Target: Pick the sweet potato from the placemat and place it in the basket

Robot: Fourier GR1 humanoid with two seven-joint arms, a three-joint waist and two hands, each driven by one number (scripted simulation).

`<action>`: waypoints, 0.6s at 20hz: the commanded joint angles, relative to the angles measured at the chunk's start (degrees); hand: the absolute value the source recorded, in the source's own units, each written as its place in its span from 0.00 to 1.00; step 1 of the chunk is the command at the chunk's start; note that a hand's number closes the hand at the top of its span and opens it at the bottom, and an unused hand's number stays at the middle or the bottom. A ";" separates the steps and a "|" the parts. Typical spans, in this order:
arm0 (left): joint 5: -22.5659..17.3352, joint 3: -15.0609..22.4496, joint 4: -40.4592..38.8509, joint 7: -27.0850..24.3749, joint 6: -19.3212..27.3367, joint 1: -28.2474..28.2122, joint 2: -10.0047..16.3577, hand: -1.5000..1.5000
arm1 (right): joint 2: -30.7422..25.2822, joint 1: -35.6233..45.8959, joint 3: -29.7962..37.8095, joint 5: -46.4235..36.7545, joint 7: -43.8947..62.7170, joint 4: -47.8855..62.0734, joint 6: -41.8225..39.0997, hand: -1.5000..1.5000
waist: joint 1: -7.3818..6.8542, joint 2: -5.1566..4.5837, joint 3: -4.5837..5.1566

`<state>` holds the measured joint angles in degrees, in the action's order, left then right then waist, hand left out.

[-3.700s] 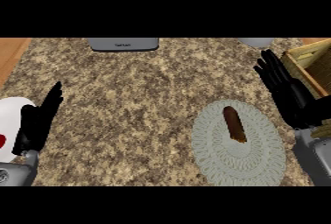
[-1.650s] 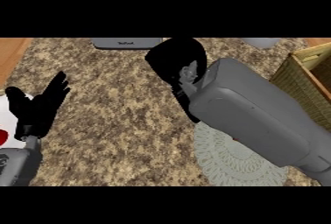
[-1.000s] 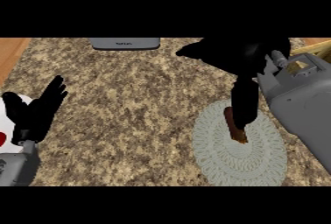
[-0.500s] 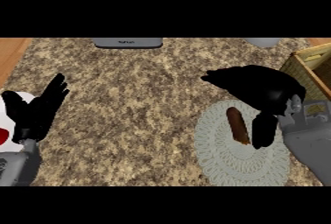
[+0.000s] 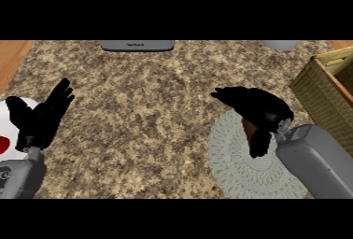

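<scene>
Curling right hand (image 5: pixel 258 108): black fingers bent down round the sweet potato (image 5: pixel 246 130), one finger lying along its right side
Sweet potato: brown, lengthwise on the upper part of the placemat (image 5: pixel 241 165), its top end hidden under the palm
Placemat: pale, round, on the speckled counter (image 5: pixel 151 116), just beside the basket (image 5: pixel 324 88)
Basket: wicker, at the right edge
Left hand (image 5: pixel 41 119): open, fingers up, resting at the left edge, beside a white object (image 5: pixel 7 128)

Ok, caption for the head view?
Black right hand curls round reddish-brown sweet potato on pale round placemat beside wicker basket.
</scene>
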<state>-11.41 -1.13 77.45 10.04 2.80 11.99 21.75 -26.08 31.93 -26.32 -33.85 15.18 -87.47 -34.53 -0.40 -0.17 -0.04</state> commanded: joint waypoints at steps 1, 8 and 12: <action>-0.23 -1.00 2.52 1.97 -1.00 -0.45 -0.22 0.50 | 1.90 -3.07 -1.66 -6.65 -3.21 4.38 3.50 0.00 | 0.07 0.15 0.02; 2.37 -1.43 -0.85 -0.89 -0.86 -0.22 -2.89 0.50 | 1.54 -0.11 0.46 -12.03 -8.94 13.74 1.04 0.00 | 0.19 0.12 0.04; 2.51 -2.83 0.84 -0.57 -2.63 -2.62 -2.41 0.50 | 1.70 -0.70 1.59 -15.25 -10.77 13.41 -0.83 0.00 | 0.18 0.18 0.04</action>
<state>-9.85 -3.37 77.85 10.14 0.62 10.97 20.41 -24.55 30.90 -26.49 -46.28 6.44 -74.93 -33.44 -0.27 -0.05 -0.01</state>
